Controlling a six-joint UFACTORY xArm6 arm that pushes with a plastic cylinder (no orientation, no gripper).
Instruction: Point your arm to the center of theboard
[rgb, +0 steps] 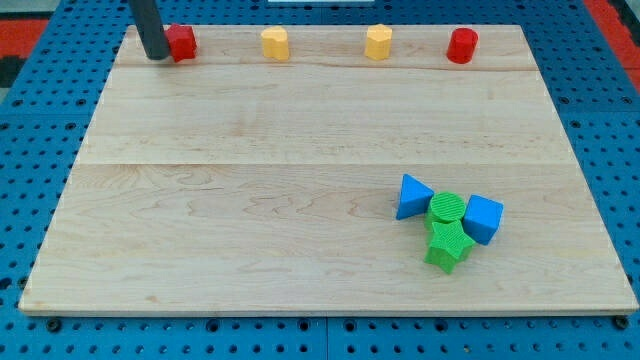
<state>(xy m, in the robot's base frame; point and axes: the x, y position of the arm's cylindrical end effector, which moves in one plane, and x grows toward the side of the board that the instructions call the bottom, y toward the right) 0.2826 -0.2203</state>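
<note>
Looking at the board (200, 230), you saw my tip (156, 57) at the top-left corner, touching the red block (182, 42). No claw was fitted, only a rod. Your centre, well apart and bare, remained unreached.

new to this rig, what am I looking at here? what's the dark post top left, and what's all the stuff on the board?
One camera looks down at a slant on a wooden board lying on a blue pegboard table. The dark post is the robot arm's rod; it has no gripper, so nothing is held. It only pushes blocks by sliding. My tip sits at the view's top left, against the left side of a red block. Along the top edge follow a yellow block, another yellow block and a red cylinder. At lower right, a cluster: a blue triangular block, a green cylinder, a blue cube-like block and a green star-like block.
</note>
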